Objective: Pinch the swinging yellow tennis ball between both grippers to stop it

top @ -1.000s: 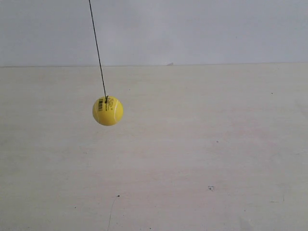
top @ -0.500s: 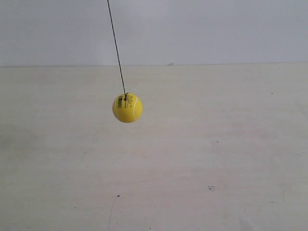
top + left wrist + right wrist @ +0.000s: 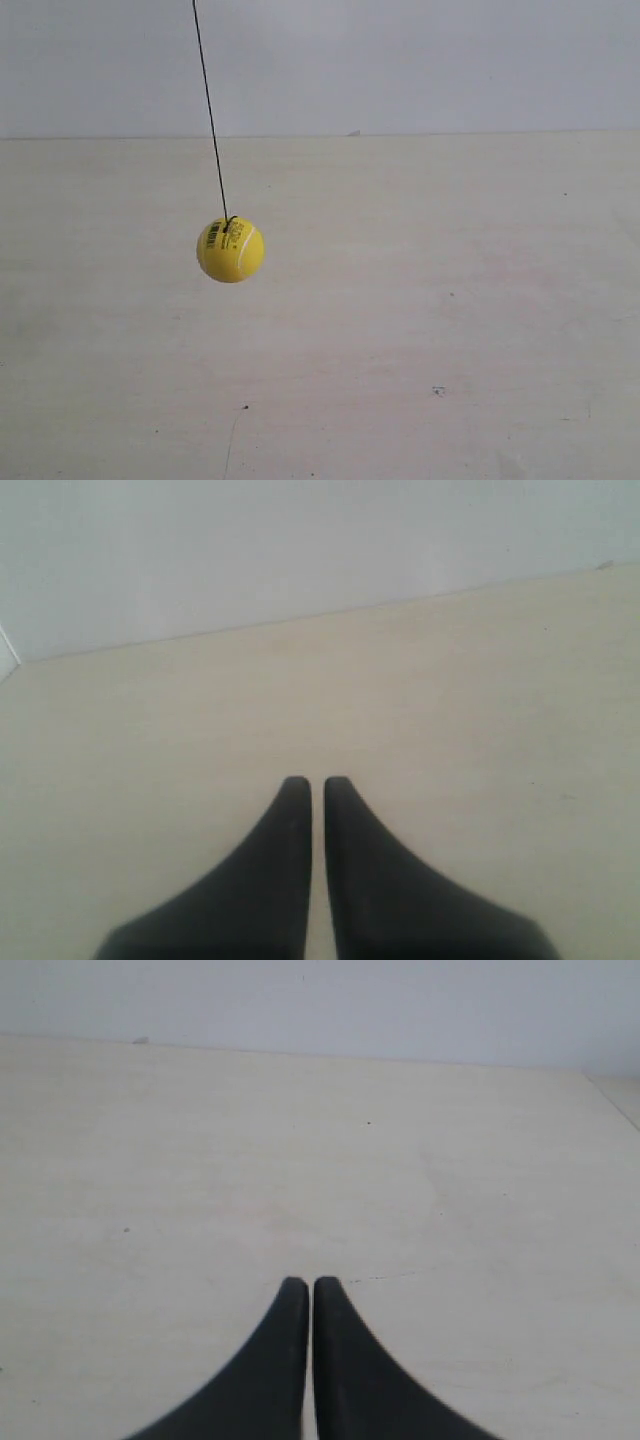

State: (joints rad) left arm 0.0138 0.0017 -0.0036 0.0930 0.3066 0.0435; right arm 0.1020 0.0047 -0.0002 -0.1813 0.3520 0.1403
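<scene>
The yellow tennis ball (image 3: 230,250) hangs on a thin dark string (image 3: 210,115) above the pale table, left of the exterior view's centre, with its barcode label facing the camera. Neither arm shows in the exterior view. In the left wrist view my left gripper (image 3: 310,783) is shut, its two black fingers nearly touching, with nothing between them. In the right wrist view my right gripper (image 3: 309,1283) is shut too and holds nothing. The ball appears in neither wrist view.
A pale wooden table (image 3: 450,330) with small dark specks fills the lower part of every view. A plain grey-white wall (image 3: 420,60) stands behind it.
The ball swung right and slightly up, then back left and lower, ending near where it hung a second ago.
</scene>
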